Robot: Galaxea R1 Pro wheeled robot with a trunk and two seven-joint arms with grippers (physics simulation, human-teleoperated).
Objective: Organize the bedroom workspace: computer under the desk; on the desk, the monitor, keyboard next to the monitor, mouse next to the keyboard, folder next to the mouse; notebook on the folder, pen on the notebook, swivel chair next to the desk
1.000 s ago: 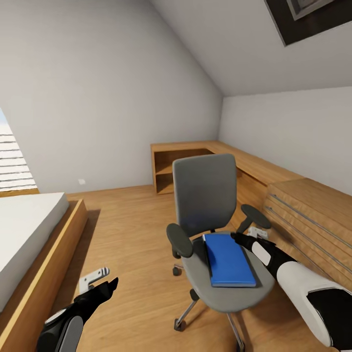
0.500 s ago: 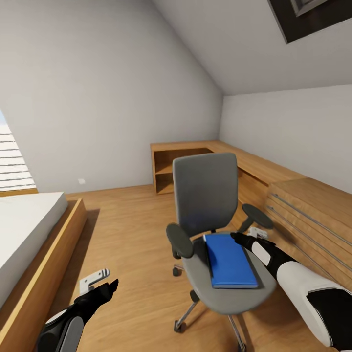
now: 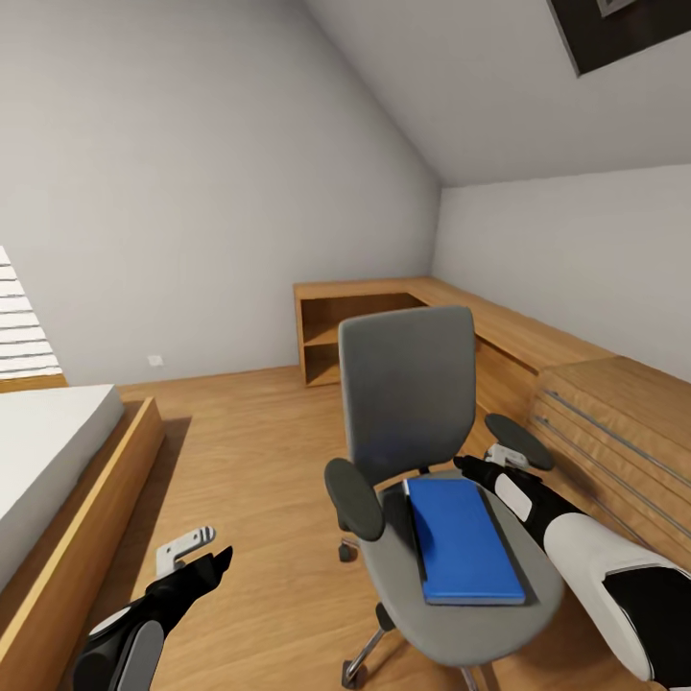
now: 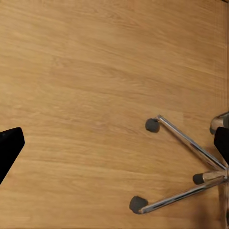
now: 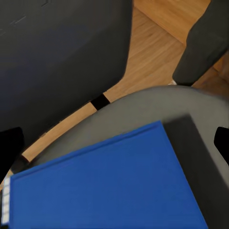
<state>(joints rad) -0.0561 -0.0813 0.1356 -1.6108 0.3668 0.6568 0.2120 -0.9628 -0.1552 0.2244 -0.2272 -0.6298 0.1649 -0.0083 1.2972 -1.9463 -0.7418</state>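
Note:
The swivel chair [image 3: 408, 384] stands on the wood floor with its grey back upright and its black armrests out to the sides. The blue folder [image 3: 465, 537] lies flat on its seat. My right gripper [image 3: 485, 461] hovers open over the seat at the folder's far right corner, close to the right armrest [image 3: 518, 440]. The right wrist view has the folder [image 5: 105, 186] right below the spread fingertips [image 5: 10, 148]. My left gripper [image 3: 197, 557] hangs open low at the left, above bare floor. Its wrist view looks down on the chair's metal star base [image 4: 191, 143] and castors.
A wood-framed bed [image 3: 58, 461] fills the left side. A light wood shelf unit [image 3: 336, 326] runs along the far wall into the corner. A light wood chest of drawers [image 3: 614, 413] stands just right of the chair. Open floor lies between bed and chair.
The whole view has shifted a little; the chair and folder now look larger and lower right. Both grippers hold the same pose, still open.

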